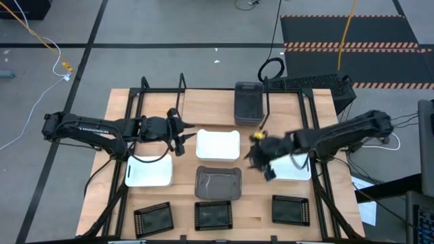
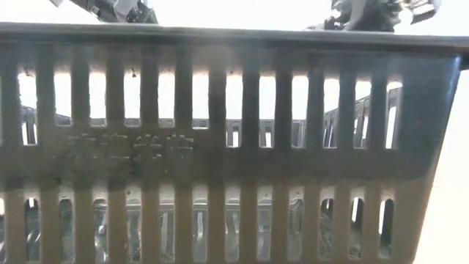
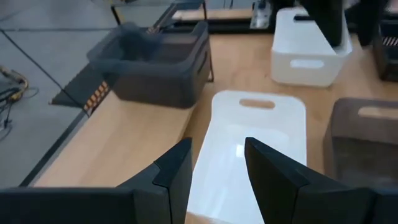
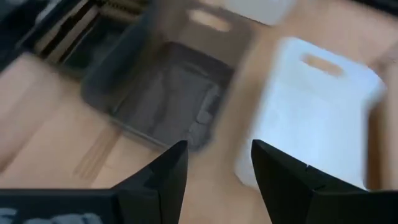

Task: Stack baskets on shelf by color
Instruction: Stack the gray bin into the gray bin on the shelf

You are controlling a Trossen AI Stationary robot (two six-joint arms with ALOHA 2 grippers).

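Three white baskets stand on the table: left, middle and right. One dark grey basket sits near the middle, and another at the far edge between the shelf's black rods. Three black gridded trays line the near edge. My left gripper is open, over the middle white basket's left end. My right gripper is open, above the gap between the near grey basket and the right white basket.
Black rod frames run along the table's left and right sides. A dark slotted basket wall fills the low view and hides the table behind it. Bare wood shows between the far grey basket and the left rods.
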